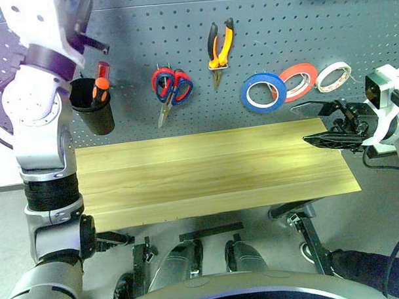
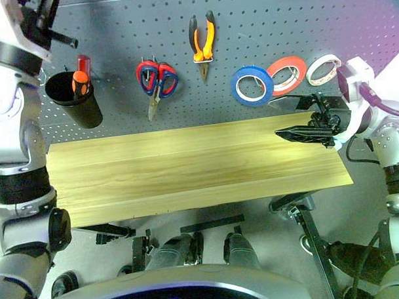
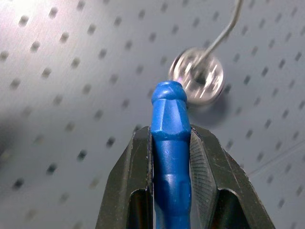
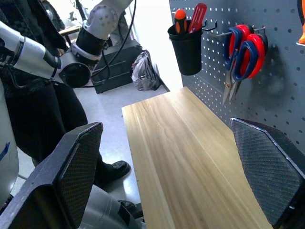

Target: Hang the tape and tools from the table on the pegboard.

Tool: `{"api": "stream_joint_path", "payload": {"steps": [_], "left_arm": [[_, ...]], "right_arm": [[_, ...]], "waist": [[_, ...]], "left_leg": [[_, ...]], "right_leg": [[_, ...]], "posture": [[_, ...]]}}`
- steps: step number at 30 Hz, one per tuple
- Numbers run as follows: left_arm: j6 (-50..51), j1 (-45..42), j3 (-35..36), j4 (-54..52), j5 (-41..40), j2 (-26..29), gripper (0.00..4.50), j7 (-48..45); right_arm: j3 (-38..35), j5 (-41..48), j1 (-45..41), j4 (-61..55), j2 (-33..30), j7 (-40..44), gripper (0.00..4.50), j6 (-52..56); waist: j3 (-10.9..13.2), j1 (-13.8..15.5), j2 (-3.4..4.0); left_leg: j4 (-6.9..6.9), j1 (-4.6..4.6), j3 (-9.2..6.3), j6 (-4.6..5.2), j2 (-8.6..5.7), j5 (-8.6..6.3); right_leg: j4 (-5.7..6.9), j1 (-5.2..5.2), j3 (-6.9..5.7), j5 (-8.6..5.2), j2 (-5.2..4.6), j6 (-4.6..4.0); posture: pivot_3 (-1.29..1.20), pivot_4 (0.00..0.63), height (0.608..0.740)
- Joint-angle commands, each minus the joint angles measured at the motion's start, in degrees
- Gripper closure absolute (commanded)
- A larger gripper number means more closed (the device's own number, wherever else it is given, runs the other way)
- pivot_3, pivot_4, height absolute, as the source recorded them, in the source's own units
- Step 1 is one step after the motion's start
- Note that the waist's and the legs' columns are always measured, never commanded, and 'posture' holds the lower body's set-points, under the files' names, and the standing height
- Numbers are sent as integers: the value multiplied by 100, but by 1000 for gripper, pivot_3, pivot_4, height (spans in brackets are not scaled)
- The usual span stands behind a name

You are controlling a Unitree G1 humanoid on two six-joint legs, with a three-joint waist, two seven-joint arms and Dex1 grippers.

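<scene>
My left gripper (image 3: 170,131) is raised at the upper left of the pegboard (image 1: 280,28), shut on the blue handle of a screwdriver (image 3: 169,143), just short of a wire hook (image 3: 224,36). A thin dark bar (image 1: 94,43) sticks out below that hand. The orange-and-black pliers (image 1: 220,49) hang at the top middle. To their right the blue tape (image 1: 264,92) hangs on the board. My right gripper (image 1: 330,128) is open and level over the right end of the wooden table (image 1: 207,175), with nothing between its fingers (image 4: 71,167).
Red-handled scissors (image 1: 172,89) hang left of the pliers. A black cup (image 1: 93,108) with red and orange screwdrivers hangs at the left. Red-orange (image 1: 299,80) and whitish (image 1: 333,76) rolls hang right of the blue tape. A person in dark trousers (image 4: 47,119) stands near the table.
</scene>
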Motion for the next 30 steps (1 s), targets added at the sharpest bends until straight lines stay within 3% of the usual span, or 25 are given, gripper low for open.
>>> {"api": "stream_joint_path", "payload": {"steps": [1, 30], "left_arm": [[-409, 68, 251, 81, 0, 175, 3803, -59], [-2357, 627, 181, 2063, -43, -246, 3803, -119]], "right_arm": [[-152, 49, -178, -27, -77, 37, 0, -15], [-172, 17, -215, -273, -122, 37, 0, 210]], "waist": [[-3, 7, 0], [-8, -9, 3]], "left_leg": [[1, 1, 0, 0, 0, 0], [9, 0, 7, 4, 0, -2]], "right_leg": [[0, -2, 0, 0, 0, 0], [33, -10, 13, 1, -6, -3]], "posture": [[-68, 155, 726], [-78, 184, 726]]}}
